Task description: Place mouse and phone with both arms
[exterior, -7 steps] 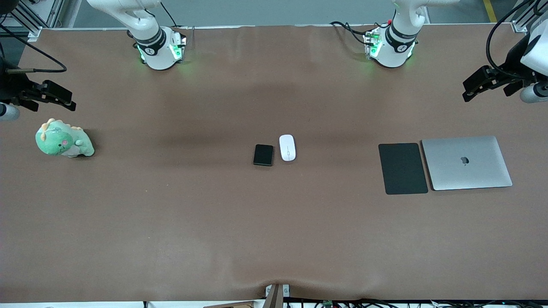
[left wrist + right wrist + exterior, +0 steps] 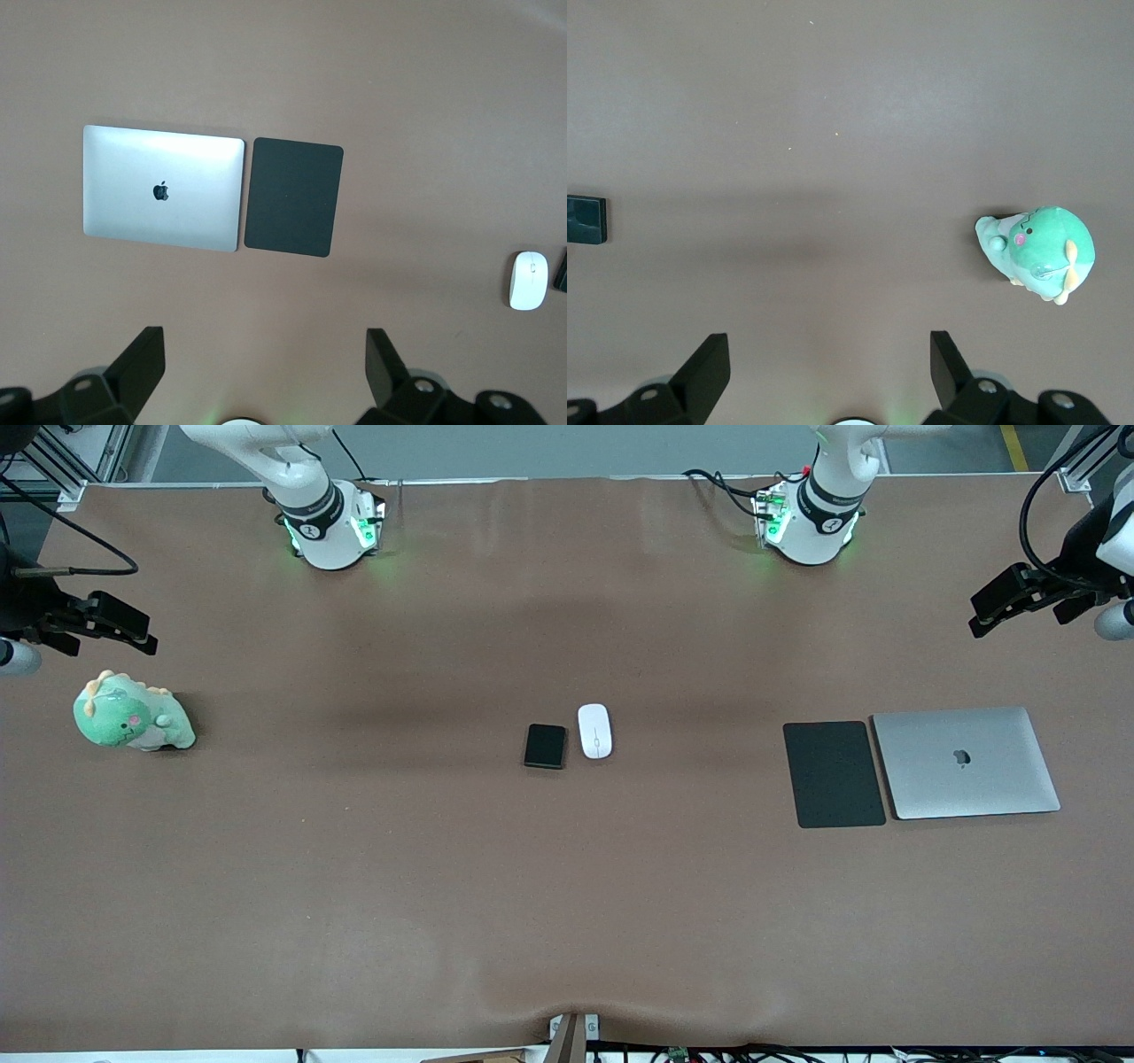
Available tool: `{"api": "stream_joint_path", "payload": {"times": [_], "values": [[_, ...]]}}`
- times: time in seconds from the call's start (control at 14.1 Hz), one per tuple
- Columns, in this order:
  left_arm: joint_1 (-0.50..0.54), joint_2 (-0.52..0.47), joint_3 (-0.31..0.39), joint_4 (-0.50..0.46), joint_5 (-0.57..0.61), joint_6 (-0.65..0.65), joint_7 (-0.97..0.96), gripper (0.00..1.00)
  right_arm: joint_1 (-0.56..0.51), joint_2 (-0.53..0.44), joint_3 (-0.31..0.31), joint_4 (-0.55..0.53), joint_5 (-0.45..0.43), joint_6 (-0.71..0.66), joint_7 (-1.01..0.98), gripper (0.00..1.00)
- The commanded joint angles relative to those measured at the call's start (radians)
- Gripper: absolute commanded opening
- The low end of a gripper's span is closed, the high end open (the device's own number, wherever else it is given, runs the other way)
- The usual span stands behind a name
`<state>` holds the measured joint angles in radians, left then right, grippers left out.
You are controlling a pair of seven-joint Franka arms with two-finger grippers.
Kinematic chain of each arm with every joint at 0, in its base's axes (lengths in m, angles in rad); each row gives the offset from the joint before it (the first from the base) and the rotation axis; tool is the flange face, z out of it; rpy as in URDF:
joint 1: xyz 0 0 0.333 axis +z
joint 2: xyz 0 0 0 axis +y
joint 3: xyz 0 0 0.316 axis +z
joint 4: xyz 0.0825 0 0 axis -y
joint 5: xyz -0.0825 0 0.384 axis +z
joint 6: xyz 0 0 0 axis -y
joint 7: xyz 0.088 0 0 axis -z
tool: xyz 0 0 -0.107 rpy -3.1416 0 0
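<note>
Judging from the layout, nothing is placed yet: the mouse [image 2: 595,731] and the phone [image 2: 545,746] lie side by side mid-table, untouched, well apart from both arms. The left end effector [image 2: 999,609] hangs open and empty over the table's edge, near the laptop [image 2: 966,762] and mouse pad [image 2: 834,774]. The right end effector [image 2: 111,627] hangs open and empty beside the plush dinosaur [image 2: 131,719]. Both pickups and placements remain.
</note>
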<state>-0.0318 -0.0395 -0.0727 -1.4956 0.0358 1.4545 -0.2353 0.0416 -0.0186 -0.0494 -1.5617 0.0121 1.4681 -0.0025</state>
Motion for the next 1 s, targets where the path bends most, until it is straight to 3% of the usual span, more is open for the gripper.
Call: {"api": "stream_joint_path", "payload": {"times": [0.0, 0.92], "values": [[0.001, 0.003, -0.002, 0.014, 0.012, 0.0, -0.009, 1.0, -0.009, 0.0, 0.011, 0.006, -0.015, -0.006, -0.001, 1.0], [0.0, 0.036, -0.004, 0.014, 0.004, 0.001, -0.015, 1.0, -0.006, 0.003, 0.011, 0.005, -0.012, -0.002, 0.004, 1.0]]}}
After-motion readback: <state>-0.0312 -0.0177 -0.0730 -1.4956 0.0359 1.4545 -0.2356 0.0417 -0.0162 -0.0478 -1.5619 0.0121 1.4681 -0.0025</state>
